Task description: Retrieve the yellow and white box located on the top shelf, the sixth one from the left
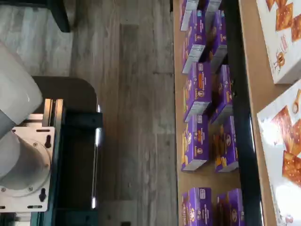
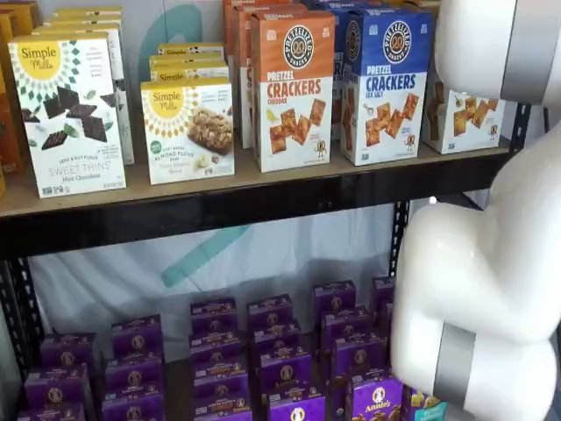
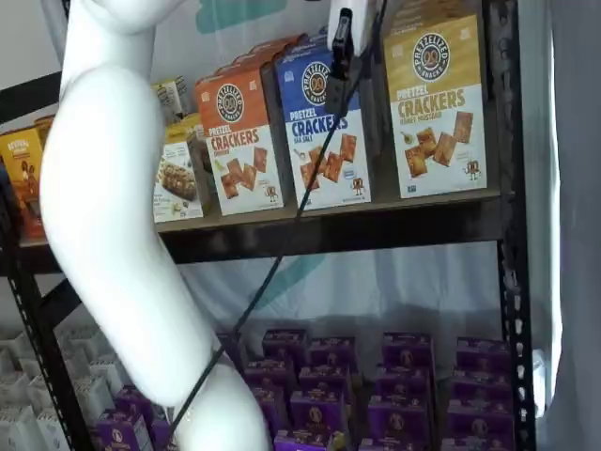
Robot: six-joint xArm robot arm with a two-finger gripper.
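The yellow and white pretzel crackers box [image 3: 437,103] stands upright at the right end of the top shelf, next to a blue and white crackers box [image 3: 324,122]. In a shelf view only its lower white part [image 2: 465,121] shows, behind the white arm. My gripper [image 3: 343,58] hangs from the view's top edge in front of the blue box, left of the yellow box and apart from it. Its black fingers show side-on with a cable beside them, so no gap can be read. They hold nothing that I can see.
An orange crackers box [image 3: 239,141] and Simple Mills boxes [image 2: 186,130] fill the rest of the top shelf [image 2: 219,206]. Purple boxes [image 2: 285,364] crowd the lower shelf. The white arm [image 3: 122,235] stands before the shelves. A black upright post [image 3: 507,235] borders the right side.
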